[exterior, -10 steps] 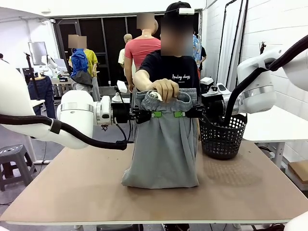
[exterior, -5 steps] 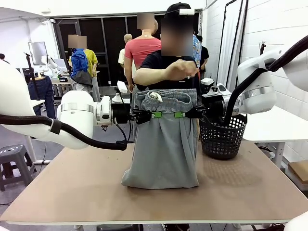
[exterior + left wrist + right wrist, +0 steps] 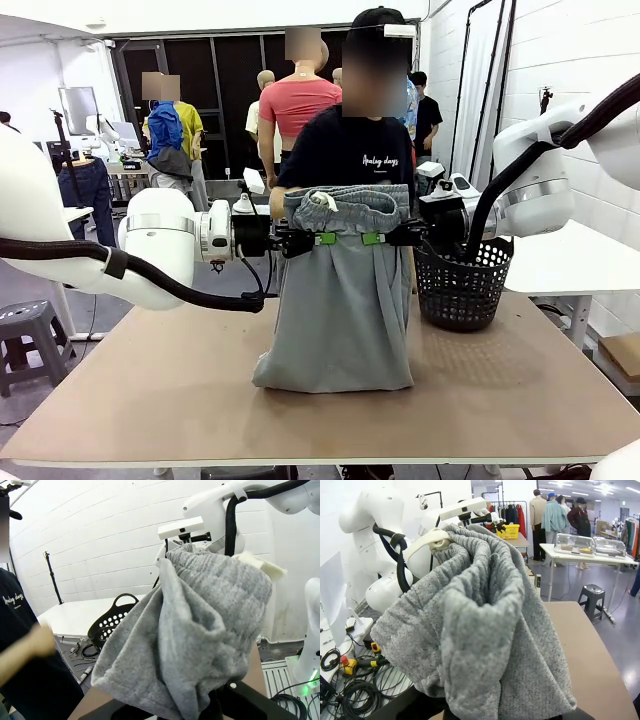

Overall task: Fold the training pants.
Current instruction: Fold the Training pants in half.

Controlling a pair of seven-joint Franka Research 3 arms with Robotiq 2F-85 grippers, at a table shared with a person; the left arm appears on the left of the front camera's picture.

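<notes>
The light grey training pants hang upright between my two arms, and their lower end rests bunched on the brown table. My left gripper is shut on the left side of the waistband. My right gripper is shut on the right side. A white drawstring lies over the gathered waistband. In the left wrist view the pants drape over my fingers and hide them. In the right wrist view the pants cover the fingers the same way.
A person in a black T-shirt stands right behind the pants, with a forearm by the waistband's left edge. A black mesh basket stands on the table to the right of the pants. Bare tabletop lies in front and to the left.
The person's hand has let go of the waistband, risen, then dropped out of sight behind the pants. Both arms and the pants have stayed still.
</notes>
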